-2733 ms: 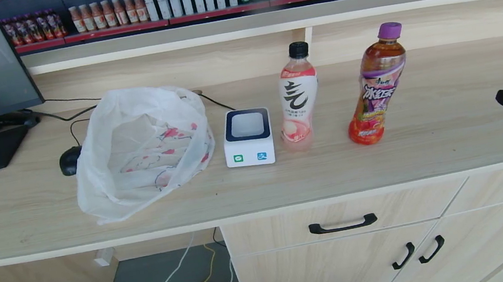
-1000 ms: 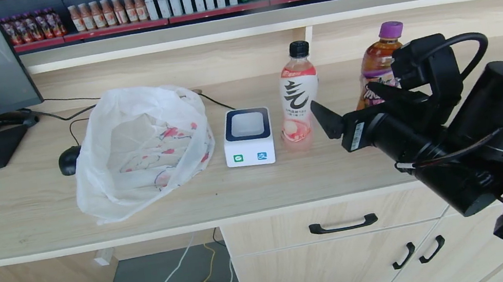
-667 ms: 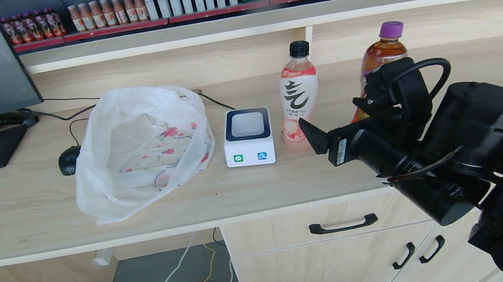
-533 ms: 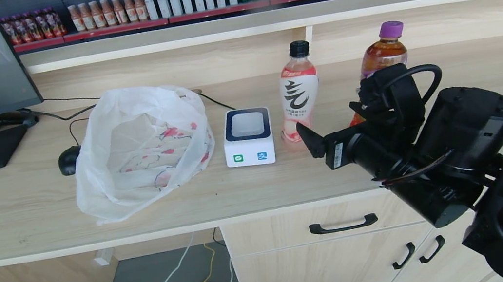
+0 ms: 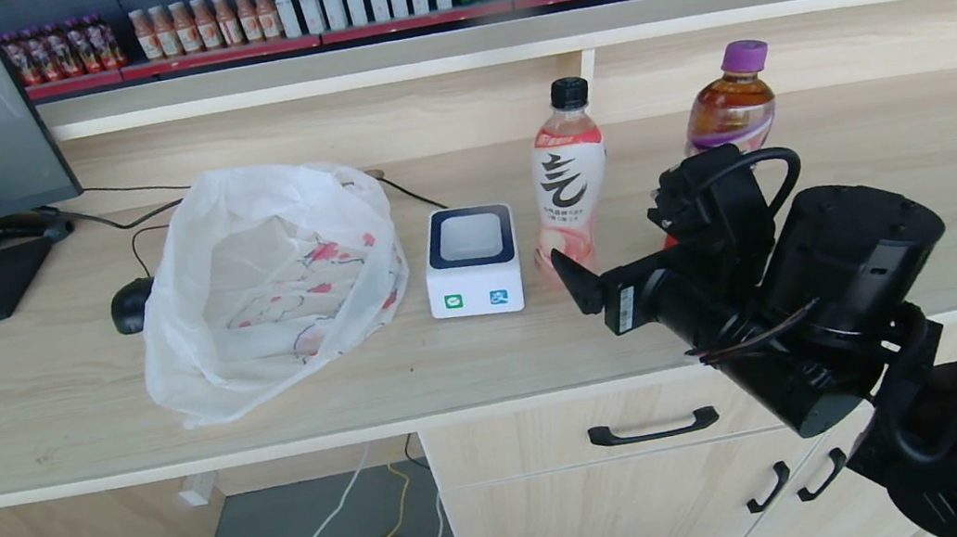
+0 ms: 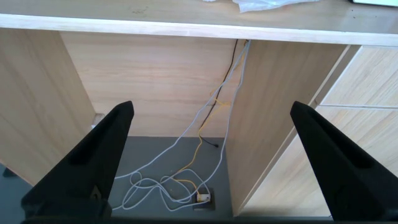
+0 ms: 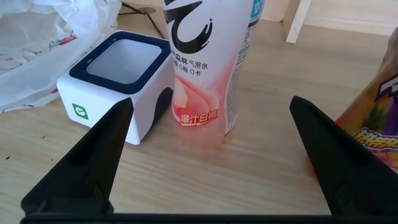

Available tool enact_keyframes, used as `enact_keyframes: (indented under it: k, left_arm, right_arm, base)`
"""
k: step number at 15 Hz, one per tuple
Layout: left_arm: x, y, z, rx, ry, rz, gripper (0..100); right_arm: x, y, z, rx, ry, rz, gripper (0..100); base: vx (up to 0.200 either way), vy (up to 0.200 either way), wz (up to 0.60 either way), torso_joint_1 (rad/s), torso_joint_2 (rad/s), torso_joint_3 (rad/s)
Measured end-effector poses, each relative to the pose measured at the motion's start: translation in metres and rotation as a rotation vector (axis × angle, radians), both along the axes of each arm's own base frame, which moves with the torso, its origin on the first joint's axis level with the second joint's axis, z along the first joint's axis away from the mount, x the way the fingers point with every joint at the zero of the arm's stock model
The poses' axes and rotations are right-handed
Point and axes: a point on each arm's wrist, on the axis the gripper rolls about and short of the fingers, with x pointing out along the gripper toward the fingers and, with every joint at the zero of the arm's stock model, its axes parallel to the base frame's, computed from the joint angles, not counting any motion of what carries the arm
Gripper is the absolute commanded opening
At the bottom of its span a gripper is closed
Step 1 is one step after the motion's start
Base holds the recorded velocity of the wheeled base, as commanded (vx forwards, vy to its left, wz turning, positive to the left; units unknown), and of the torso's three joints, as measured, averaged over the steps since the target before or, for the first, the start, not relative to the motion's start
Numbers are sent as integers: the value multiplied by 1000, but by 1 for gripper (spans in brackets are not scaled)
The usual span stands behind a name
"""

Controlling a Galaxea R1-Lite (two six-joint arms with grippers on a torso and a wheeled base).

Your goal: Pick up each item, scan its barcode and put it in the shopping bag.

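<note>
Hovering above the front edge of the worktop (image 5: 39, 405) in the head view, the right claw (image 5: 616, 244) points at the pink bottle (image 5: 569, 181). That bottle stands upright just beside the scanner (image 5: 473, 260). The tea bottle (image 5: 732, 106) stands near it on the right, its lower half hidden behind the arm. The shopping bag (image 5: 269, 279) slumps open on the scanner's far side.

In the left wrist view, the left claw (image 6: 211, 112) hangs below the worktop with its fingers spread wide and nothing between them, facing loose cables (image 6: 180, 180) on the floor.

In the right wrist view, the right claw is also wide open and empty. The pink bottle stands ahead between the lines of its two fingers, not yet touched. Its cap is cut off at the edge, and only a sliver of the tea bottle shows.

The pink bottle looks full, so fairly heavy, with stiff walls under a smooth, probably slippery label. Being tall, it could tip easily. A hold around mid-body seems safest. I cannot make out its barcode, which may sit on the side turned away.
</note>
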Motion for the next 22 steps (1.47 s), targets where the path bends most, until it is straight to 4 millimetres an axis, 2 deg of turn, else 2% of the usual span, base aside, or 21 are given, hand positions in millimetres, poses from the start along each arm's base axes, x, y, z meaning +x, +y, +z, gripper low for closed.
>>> enact_keyframes:
  k: [4, 9, 15, 22]
  left_arm:
    - [0, 0, 0, 0, 0, 0, 100]
    - [0, 0, 0, 0, 0, 0, 100]
    - [0, 0, 0, 0, 0, 0, 100]
    - [0, 0, 0, 0, 0, 0, 100]
  right_arm:
    - [6, 5, -1, -3, -1, -3, 100]
    - [30, 22, 7, 54, -62, -9, 100]
    - [46, 23, 2, 54, -66, -35, 100]
    - [67, 31, 8, 85, -121, -54, 100]
  base:
    - [0, 0, 0, 0, 0, 0]
    - [0, 0, 0, 0, 0, 0]
    - [0, 0, 0, 0, 0, 0]
    - [0, 0, 0, 0, 0, 0]
